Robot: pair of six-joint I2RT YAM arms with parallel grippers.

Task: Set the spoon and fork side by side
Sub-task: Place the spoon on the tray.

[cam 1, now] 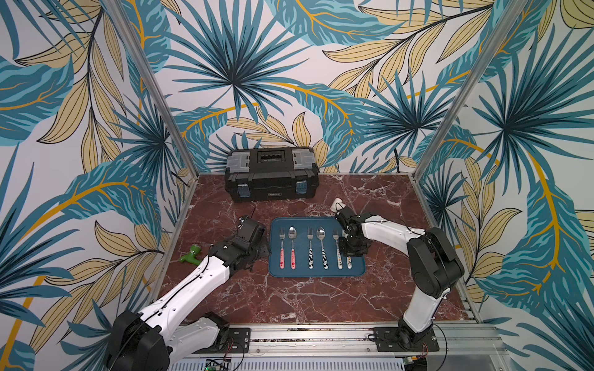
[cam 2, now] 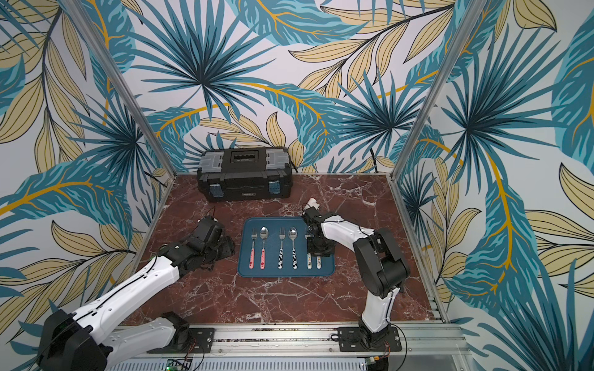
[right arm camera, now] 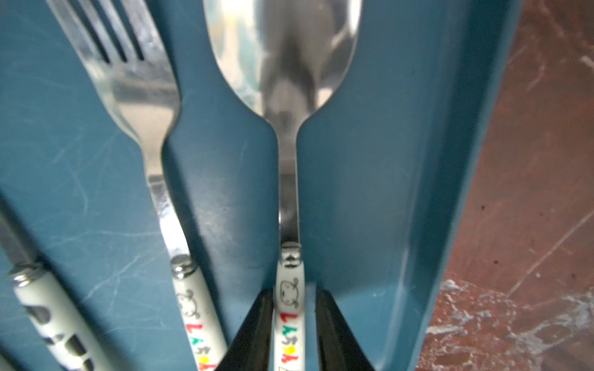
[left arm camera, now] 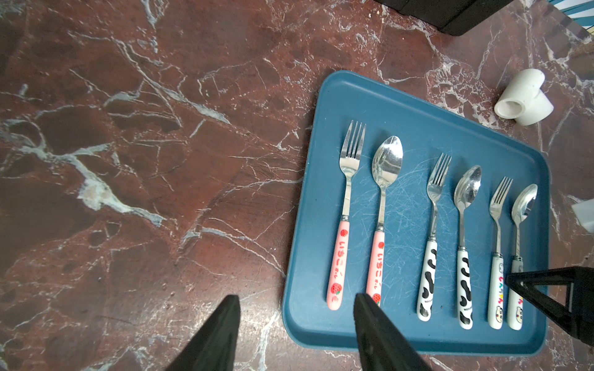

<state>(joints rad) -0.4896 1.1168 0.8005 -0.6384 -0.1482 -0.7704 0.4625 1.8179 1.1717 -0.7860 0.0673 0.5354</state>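
Observation:
A blue tray (cam 1: 316,273) holds three fork-and-spoon pairs in a row: pink handles, cow-patterned handles and white cartoon handles. At the tray's right end the white-handled spoon (right arm camera: 283,54) lies flat beside its matching fork (right arm camera: 141,96), both parallel. My right gripper (right arm camera: 294,293) straddles the spoon's handle, open a little: one finger touches the handle, while a thin gap shows at the other. In a top view the right gripper (cam 1: 349,253) points down over this pair. My left gripper (left arm camera: 297,296) hovers open and empty at the tray's left edge (cam 1: 265,249).
A black toolbox (cam 1: 271,173) stands at the back of the marble table. A white pipe fitting (cam 1: 337,204) lies just behind the tray's far right corner. A green toy (cam 1: 191,255) rests near the left wall beside the left arm.

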